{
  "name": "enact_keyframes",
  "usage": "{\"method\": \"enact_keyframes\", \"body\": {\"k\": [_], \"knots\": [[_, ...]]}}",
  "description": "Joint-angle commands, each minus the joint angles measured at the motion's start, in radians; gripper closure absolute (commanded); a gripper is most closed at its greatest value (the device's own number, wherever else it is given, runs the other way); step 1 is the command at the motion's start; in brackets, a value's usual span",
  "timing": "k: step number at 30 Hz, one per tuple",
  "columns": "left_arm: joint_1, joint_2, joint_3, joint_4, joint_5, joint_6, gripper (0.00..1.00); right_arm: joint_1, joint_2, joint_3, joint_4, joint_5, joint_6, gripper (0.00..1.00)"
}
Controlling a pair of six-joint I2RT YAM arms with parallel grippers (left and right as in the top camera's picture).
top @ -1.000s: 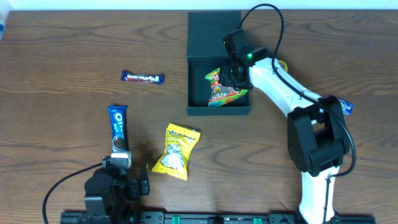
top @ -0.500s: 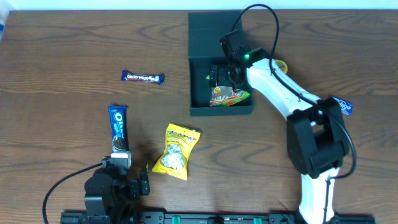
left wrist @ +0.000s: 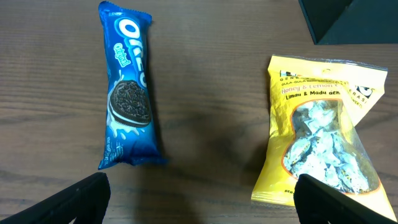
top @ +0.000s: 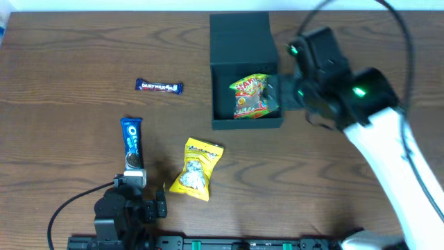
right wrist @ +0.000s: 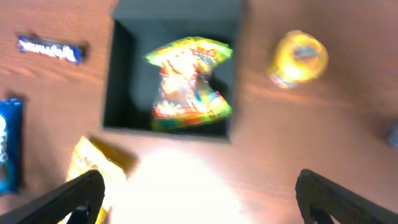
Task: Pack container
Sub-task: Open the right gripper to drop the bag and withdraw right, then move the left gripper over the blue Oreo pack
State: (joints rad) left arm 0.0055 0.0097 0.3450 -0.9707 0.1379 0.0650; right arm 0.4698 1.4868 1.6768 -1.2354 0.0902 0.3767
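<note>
The dark teal container (top: 246, 123) stands open at the back centre, its flap lid (top: 239, 38) lying flat behind it. A green, yellow and red snack packet (top: 251, 96) lies inside it. My right gripper (top: 283, 94) hovers high over the container's right side, open and empty. In the blurred right wrist view the container (right wrist: 118, 81) and the packet (right wrist: 189, 81) sit well below the right gripper (right wrist: 202, 199). My left gripper (left wrist: 202, 202) rests open at the front left, with a blue Oreo pack (left wrist: 127, 102) and a yellow candy bag (left wrist: 320, 143) ahead of it.
A Dairy Milk bar (top: 159, 87) lies at the left, with the Oreo pack (top: 131, 143) and yellow bag (top: 196, 169) nearer the front. A round yellow item (right wrist: 300, 57) sits right of the container. The right arm (top: 388, 146) crosses the table's right side.
My right gripper opened and left the snack packet in the container, then rose up and away to the right. The left arm has not moved.
</note>
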Motion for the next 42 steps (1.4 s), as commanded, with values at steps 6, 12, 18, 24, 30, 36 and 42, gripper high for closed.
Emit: {"method": "enact_keyframes", "body": {"k": [6,12,18,24,30,36,42], "knots": [[0.005,-0.003,-0.019,-0.053,-0.011,0.025,0.05,0.008,-0.310,-0.174,-0.132,0.071,-0.018,0.01],[0.005,-0.003,-0.019,-0.053,-0.011,0.025,0.05,0.008,-0.528,-0.413,-0.127,0.037,0.015,0.01],[0.005,-0.003,-0.019,-0.053,-0.011,0.025,0.05,0.008,-0.606,-0.521,-0.123,0.036,0.064,0.01],[0.005,-0.003,-0.019,-0.053,-0.011,0.025,0.05,0.008,-0.603,-0.521,-0.138,0.036,0.064,0.01],[0.005,-0.003,-0.019,-0.053,-0.011,0.025,0.05,0.008,-0.603,-0.521,-0.138,0.036,0.064,0.01],[0.005,-0.003,-0.019,-0.053,-0.011,0.025,0.05,0.008,-0.603,-0.521,-0.138,0.036,0.064,0.01],[0.005,-0.003,-0.019,-0.022,-0.019,0.024,0.05,0.008,-0.603,-0.521,-0.138,0.036,0.064,0.01]]}}
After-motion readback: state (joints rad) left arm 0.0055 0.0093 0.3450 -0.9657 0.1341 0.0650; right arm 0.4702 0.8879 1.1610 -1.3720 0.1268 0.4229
